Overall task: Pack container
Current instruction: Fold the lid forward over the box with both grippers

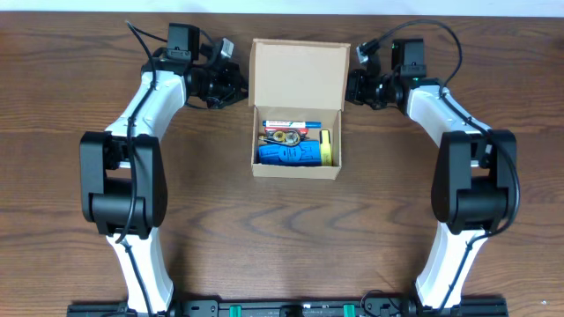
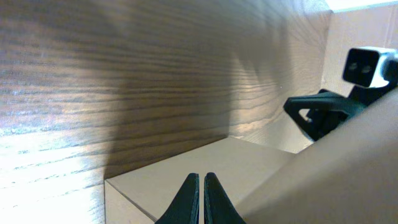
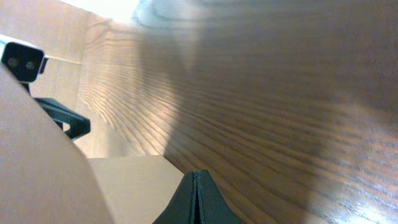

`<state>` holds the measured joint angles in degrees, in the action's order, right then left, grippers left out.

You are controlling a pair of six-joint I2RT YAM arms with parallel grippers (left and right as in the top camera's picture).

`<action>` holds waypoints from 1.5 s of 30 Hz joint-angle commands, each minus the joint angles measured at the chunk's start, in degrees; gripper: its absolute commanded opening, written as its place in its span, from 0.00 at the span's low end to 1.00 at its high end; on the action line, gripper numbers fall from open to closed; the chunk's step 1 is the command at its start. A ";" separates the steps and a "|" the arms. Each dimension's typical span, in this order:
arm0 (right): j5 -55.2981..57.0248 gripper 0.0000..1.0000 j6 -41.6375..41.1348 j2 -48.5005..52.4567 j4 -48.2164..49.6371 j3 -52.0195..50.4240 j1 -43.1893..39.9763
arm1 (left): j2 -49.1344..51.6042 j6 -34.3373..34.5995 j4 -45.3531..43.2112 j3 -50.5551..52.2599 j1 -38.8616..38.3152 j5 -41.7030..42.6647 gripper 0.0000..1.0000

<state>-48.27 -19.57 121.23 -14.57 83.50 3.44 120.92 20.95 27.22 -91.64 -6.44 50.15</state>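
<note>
Left gripper (image 2: 200, 186): jaws pressed together, holding nothing; tip just beside the lid's left edge
Right gripper (image 3: 197, 186): jaws closed too, empty; beside the lid's right edge
Container (image 1: 297, 172): mid-table between the arms; lid (image 1: 298, 75) open, hinged back on the far side; blue and yellow items inside
Step, by my judgement: folding the lid down; push both edges evenly, or the box may skid or twist
Table (image 1: 297, 246): dark wood grain, slightly glossy
Room: pale strip beyond the far edge; otherwise unseen

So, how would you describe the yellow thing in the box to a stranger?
Find the open tan cardboard box in the middle of the brown wooden table. Inside, against the wall nearer the right arm, lies a narrow yellow object. It is the only yellow piece, beside the larger blue object.
</note>
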 commanded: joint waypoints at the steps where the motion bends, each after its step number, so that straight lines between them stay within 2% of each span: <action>1: -2.12 0.01 4.57 -5.14 0.48 -0.04 -0.04 | -5.31 -3.34 0.15 -1.38 -0.28 0.52 0.06; 10: -2.12 0.01 8.20 -10.84 -2.05 -0.04 0.22 | -11.74 -9.18 3.19 -1.38 -0.85 0.02 0.06; 15: -0.98 0.01 13.60 -13.99 -10.75 -0.04 1.77 | -13.81 -13.92 11.80 -1.38 -1.57 -4.04 0.06; 22: 10.10 0.01 20.57 -18.73 -26.84 -0.04 5.38 | -14.62 -20.72 25.62 -1.38 -4.63 -10.95 0.06; 27: 16.65 0.01 20.57 -21.07 -33.42 -0.04 7.15 | -14.67 -22.32 31.91 -1.38 -6.32 -16.50 0.06; 34: 20.13 0.01 21.81 -23.08 -39.93 -0.04 9.40 | -15.63 -24.87 36.39 -1.38 -7.02 -16.79 0.06; 36: 21.31 0.01 21.84 -23.08 -41.72 -0.09 10.16 | -15.63 -24.83 36.68 -1.36 -7.45 -19.39 0.06; 45: 23.26 0.01 21.77 -23.08 -42.18 -4.11 13.00 | -15.61 -24.09 32.37 3.32 -10.62 -21.22 0.06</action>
<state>-27.03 1.13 99.29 -56.75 81.28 15.68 106.67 -2.92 60.55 -90.70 -16.03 30.39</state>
